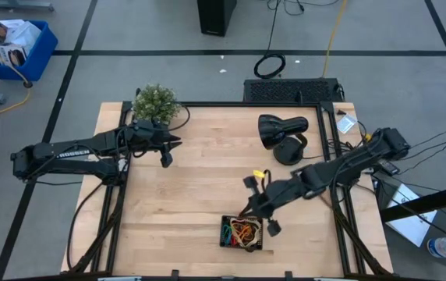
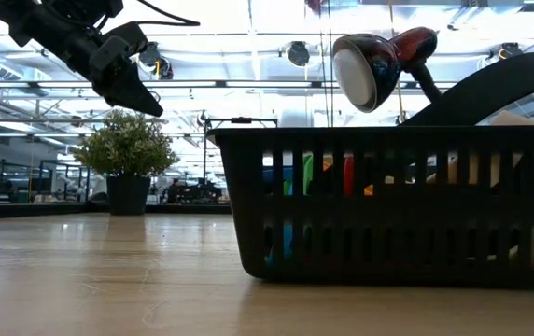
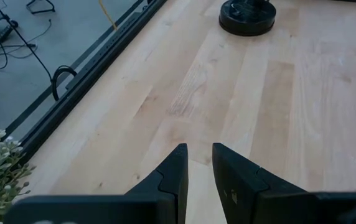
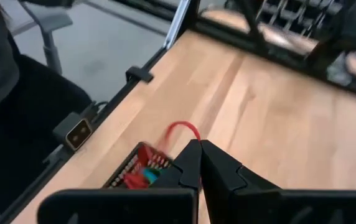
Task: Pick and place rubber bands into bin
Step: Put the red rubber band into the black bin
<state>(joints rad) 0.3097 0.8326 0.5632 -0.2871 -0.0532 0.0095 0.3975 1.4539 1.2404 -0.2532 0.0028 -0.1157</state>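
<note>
Red rubber band (image 4: 181, 129) pinched in closed right tool (image 4: 200, 163) over bin (image 1: 224, 241) rim; left tool (image 3: 198, 169) slightly open, empty

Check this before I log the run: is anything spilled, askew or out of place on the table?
Nothing stands out. The rubber bands sit inside the bin, none visible loose on the wood. The right gripper, shut, pinches a red band above it.

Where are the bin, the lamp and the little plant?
bin (image 1: 227, 242): high view, its left rim.
lamp (image 1: 271, 129): high view, top of its dark shade.
plant (image 1: 156, 102): high view, middle of its leaves.
</note>
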